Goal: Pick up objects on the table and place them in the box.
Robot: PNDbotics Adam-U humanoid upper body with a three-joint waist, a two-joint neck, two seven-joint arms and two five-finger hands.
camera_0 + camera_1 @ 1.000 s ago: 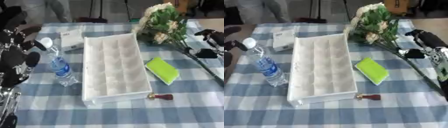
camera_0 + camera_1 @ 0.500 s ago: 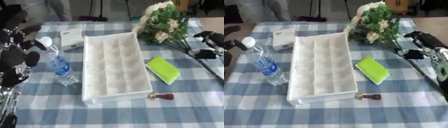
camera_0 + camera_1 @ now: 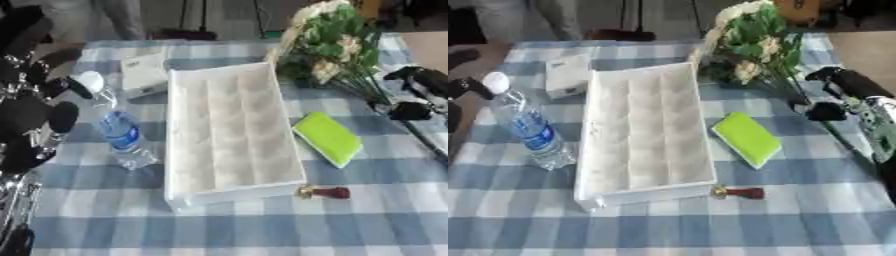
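Note:
A white compartmented box (image 3: 229, 131) lies in the middle of the checked table. Left of it stands a clear water bottle (image 3: 118, 130) with a blue label. A small white carton (image 3: 144, 71) lies behind the bottle. A green pad (image 3: 327, 138) lies right of the box. A small red and gold piece (image 3: 325, 192) sits by the box's front right corner. My left hand (image 3: 35, 117) hovers at the left edge beside the bottle, open and apart from it. My right hand (image 3: 846, 87) is at the right edge, open, its thumb and fingers on either side of the flower stems.
A bouquet of white flowers and green leaves (image 3: 754, 42) lies at the back right, its stems (image 3: 846, 135) running toward the right edge. Bare blue-checked cloth (image 3: 262, 230) stretches along the front of the table.
My right hand has sunk slightly toward the flower stems. The bottle, box, pad and small red piece stay where they were.

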